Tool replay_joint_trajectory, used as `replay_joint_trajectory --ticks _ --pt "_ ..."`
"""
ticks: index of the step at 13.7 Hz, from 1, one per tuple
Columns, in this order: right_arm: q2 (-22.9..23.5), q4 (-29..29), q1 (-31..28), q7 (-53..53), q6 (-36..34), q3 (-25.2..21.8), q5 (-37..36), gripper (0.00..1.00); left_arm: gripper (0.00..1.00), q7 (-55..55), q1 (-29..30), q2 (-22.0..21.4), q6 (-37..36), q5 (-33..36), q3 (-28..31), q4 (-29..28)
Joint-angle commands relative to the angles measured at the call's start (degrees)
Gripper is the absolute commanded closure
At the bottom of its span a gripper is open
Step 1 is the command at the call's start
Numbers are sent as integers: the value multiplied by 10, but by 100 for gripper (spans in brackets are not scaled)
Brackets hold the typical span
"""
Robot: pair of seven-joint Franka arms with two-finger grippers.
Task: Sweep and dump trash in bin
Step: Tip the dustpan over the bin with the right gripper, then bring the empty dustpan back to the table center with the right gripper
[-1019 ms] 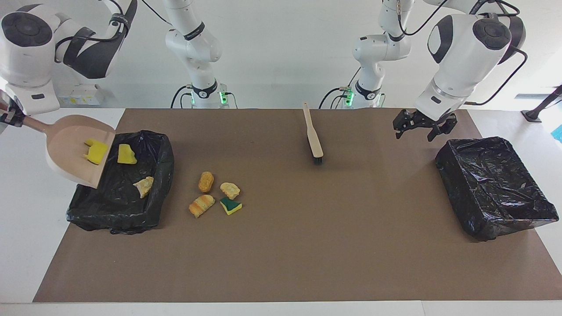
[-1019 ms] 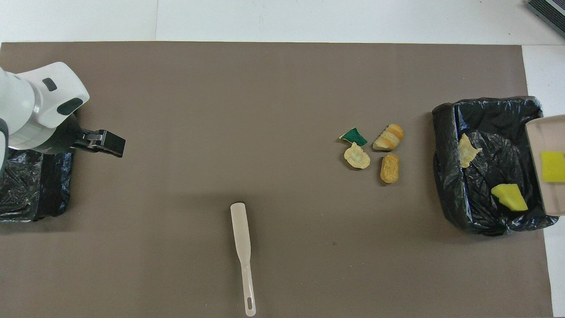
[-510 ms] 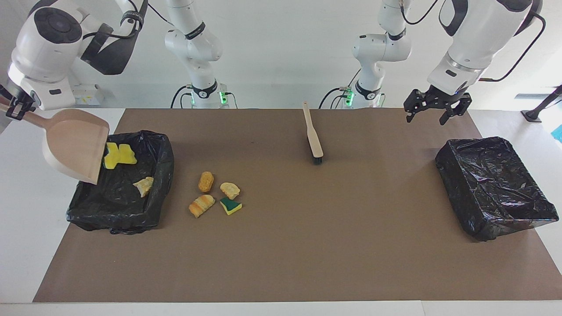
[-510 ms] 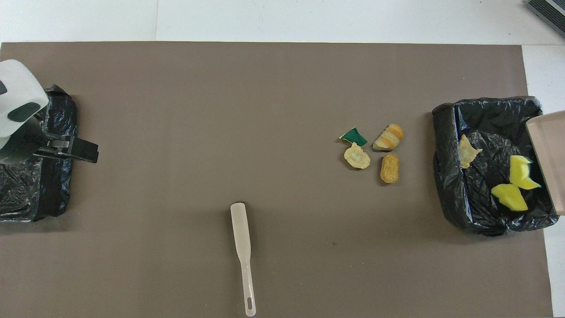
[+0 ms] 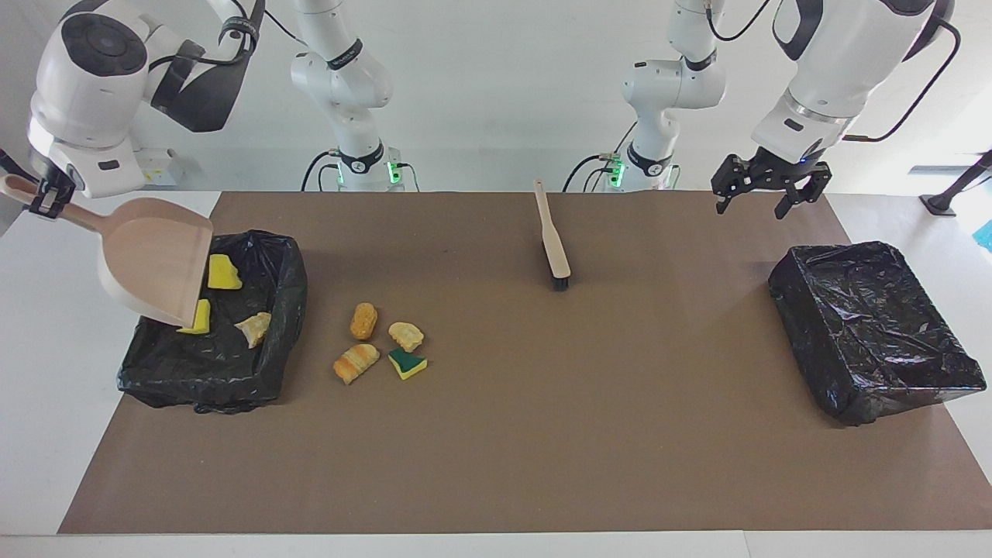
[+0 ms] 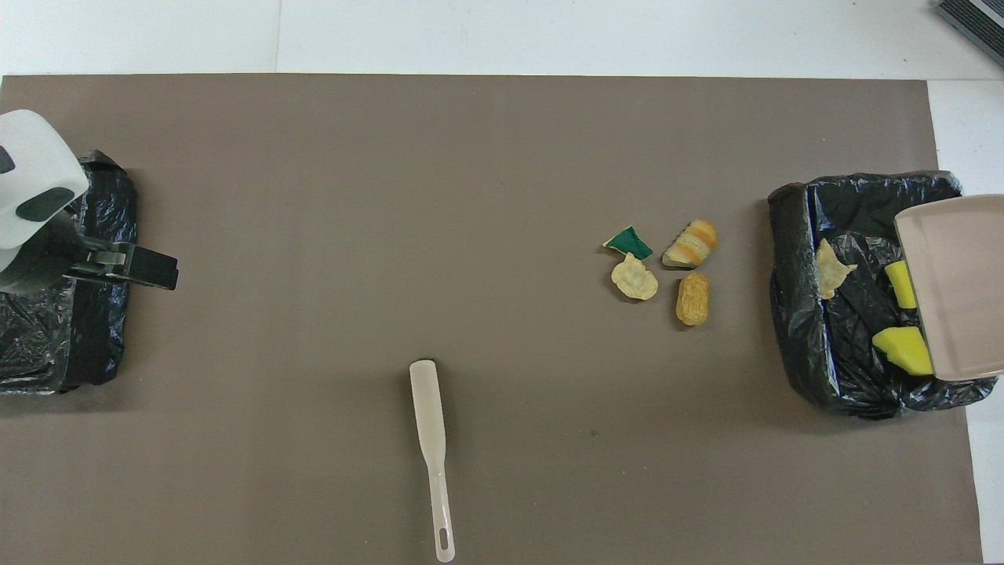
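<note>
Both yellow sponge chunks (image 5: 224, 272) now lie in the bin (image 5: 271, 372); right hand (image 5: 43, 198) grips the emptied dustpan (image 5: 151, 260), left hand (image 5: 767, 194) wide.

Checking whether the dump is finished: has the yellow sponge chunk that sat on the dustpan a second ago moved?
Yes. The yellow sponge chunk slid off the dustpan into the bin, beside the tan scrap.

Seven trash scraps (image 5: 363, 341) — plus two bins (image 5: 288, 256), one dustpan (image 5: 155, 260), one brush (image 5: 552, 246).

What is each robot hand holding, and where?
The right gripper holds the dustpan by its handle, over the bin. The left gripper holds nothing.
</note>
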Motion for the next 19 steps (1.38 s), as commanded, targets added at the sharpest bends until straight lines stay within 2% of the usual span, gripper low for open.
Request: replay_joint_trajectory --ticks 1,6,8,12,16,19 --pt "-5 -3 7 24 -10 8 32 100 0 4 -8 -10 18 -6 8 -18" --pt "8 20 13 113 -20 10 156 100 0 2 -6 -8 10 -5 8 -12" --pt "9 20 51 189 -36 13 178 100 0 2 4 -8 10 -4 9 -11" --pt "4 16 114 451 -82 13 263 100 0 2 30 -7 10 -4 9 -11" --pt "12 19 157 667 -83 17 338 100 0 2 30 -7 10 -4 9 -11" --pt "43 22 182 843 -77 18 404 100 0 2 30 -7 10 -4 9 -11"
